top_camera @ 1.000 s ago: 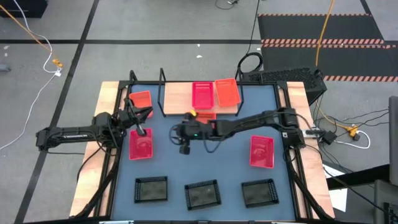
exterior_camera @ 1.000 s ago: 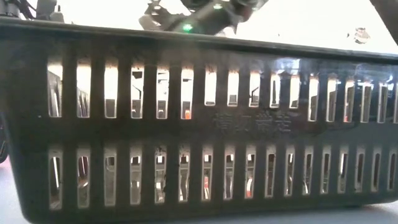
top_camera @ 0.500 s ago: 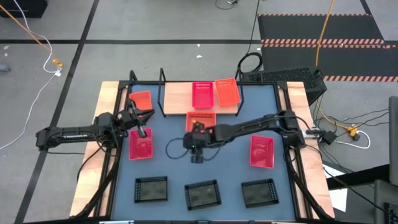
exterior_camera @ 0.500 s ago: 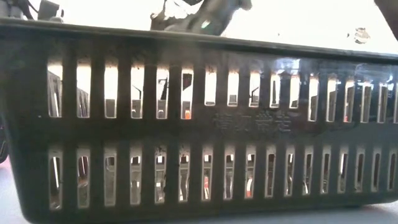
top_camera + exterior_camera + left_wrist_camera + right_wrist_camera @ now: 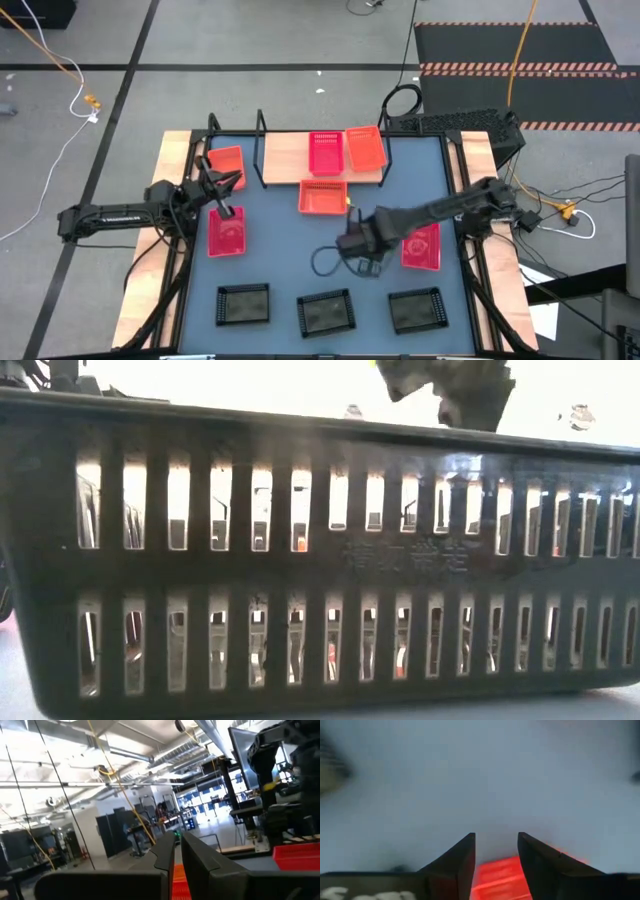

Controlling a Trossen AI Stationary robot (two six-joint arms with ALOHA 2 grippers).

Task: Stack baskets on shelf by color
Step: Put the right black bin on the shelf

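The right arm reaches in from the table's right edge, bent at the elbow and stretched low across the blue tabletop [image 5: 280, 250], its right gripper [image 5: 358, 247] hanging over bare blue surface just left of a pinkish-red mesh-walled plastic basket [image 5: 421, 245] that lies flat near the right side. In the right wrist view the two dark fingers [image 5: 457, 862] stand apart with a clear gap between them and nothing held, the pinkish-red of a basket showing through the gap.

The left arm lies along the table's left edge, forearm pointing inward. Its left gripper [image 5: 226, 207] is raised well above the far end of a second pinkish-red basket [image 5: 228, 235]; the left wrist view shows its fingers [image 5: 165, 857] nearly together, well clear of the rim.

On the light wooden shelf in its black wire frame [image 5: 285, 152] sit a third pinkish-red basket [image 5: 326, 153] and an orange basket [image 5: 366, 148] side by side. Another orange basket [image 5: 227, 160] rests left of the shelf, and a third orange one [image 5: 324, 197] lies on the tabletop just in front of the shelf. Three black mesh baskets [image 5: 326, 311] line the near edge, well apart from one another; the middle one fills the low view
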